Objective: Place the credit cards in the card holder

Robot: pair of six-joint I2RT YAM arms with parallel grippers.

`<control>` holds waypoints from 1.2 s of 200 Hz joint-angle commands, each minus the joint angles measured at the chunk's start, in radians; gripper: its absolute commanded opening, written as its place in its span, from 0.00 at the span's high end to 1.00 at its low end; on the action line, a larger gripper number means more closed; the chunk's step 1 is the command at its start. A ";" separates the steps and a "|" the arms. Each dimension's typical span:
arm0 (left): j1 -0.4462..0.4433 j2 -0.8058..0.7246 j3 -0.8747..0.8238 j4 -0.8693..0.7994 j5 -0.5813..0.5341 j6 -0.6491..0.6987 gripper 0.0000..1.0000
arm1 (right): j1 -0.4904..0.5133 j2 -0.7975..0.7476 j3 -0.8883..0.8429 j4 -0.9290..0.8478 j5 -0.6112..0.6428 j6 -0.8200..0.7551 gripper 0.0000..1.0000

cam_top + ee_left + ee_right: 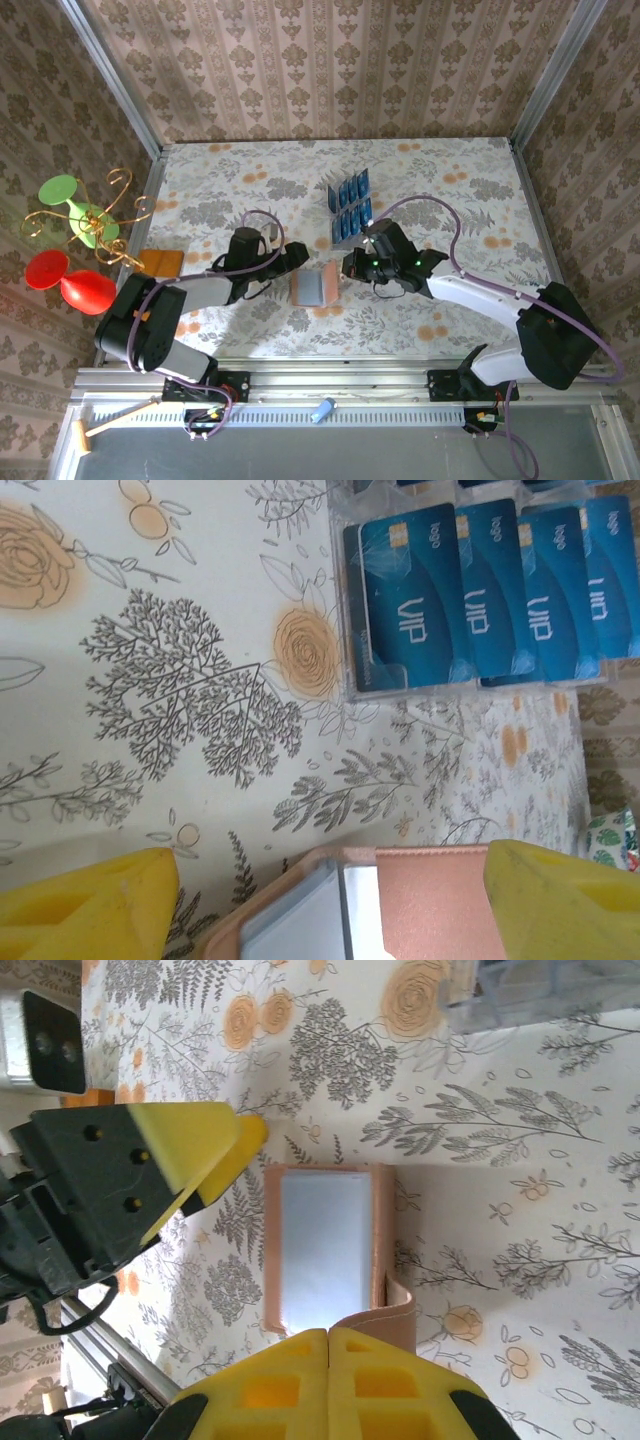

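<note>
My left tool (325,900) gapes wide astride the open wallet (325,1250) at the centre of the desk (470,200). My right tool (328,1360) is shut by its flap. The cards (480,590) look thin, stiff and slippery, so pinch an edge.

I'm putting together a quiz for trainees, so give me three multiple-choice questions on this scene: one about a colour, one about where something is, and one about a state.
1. What colour is the inside of the wallet? A green; B red; C grey.
2. Where are the blue cards? A in the clear rack; B in the wallet; C in a gripper.
3. How is the right gripper? A wide open; B shut; C holding a card.

Answers: C, the open wallet shows a grey lining. A, the cards sit in the rack. B, its jaws meet with no gap.
</note>
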 commanded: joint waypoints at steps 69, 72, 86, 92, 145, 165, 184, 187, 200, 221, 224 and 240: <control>-0.100 -0.047 0.075 -0.370 -0.155 0.186 0.22 | -0.032 -0.043 -0.121 0.057 0.045 0.025 1.00; -0.100 -0.047 0.073 -0.375 -0.160 0.189 0.22 | -0.034 -0.043 -0.123 0.058 0.046 0.023 1.00; -0.100 -0.049 0.076 -0.393 -0.176 0.202 0.22 | -0.043 -0.043 -0.141 0.062 0.054 0.020 1.00; -0.100 -0.048 0.076 -0.399 -0.180 0.206 0.22 | -0.048 -0.042 -0.148 0.063 0.055 0.019 1.00; -0.100 -0.012 0.070 -0.365 -0.154 0.218 0.33 | -0.092 0.015 -0.196 0.107 0.071 -0.001 1.00; -0.100 -0.008 0.059 -0.320 -0.126 0.202 0.41 | -0.106 0.096 -0.186 0.109 0.074 -0.021 0.96; -0.100 -0.015 0.054 -0.295 -0.104 0.189 0.51 | -0.107 0.131 -0.169 0.099 0.077 -0.038 0.87; -0.100 -0.017 0.053 -0.293 -0.102 0.188 0.52 | -0.107 0.133 -0.166 0.096 0.079 -0.040 0.85; -0.100 -0.025 0.053 -0.288 -0.097 0.184 0.57 | -0.108 0.135 -0.159 0.087 0.081 -0.044 0.78; -0.102 -0.041 0.053 -0.289 -0.096 0.179 0.58 | -0.107 0.101 -0.154 0.065 0.074 -0.041 0.69; -0.102 -0.044 0.053 -0.289 -0.096 0.177 0.58 | -0.107 0.092 -0.156 0.063 0.076 -0.039 0.68; -0.102 -0.056 0.051 -0.289 -0.096 0.172 0.58 | -0.107 0.030 -0.165 0.041 0.086 -0.026 0.62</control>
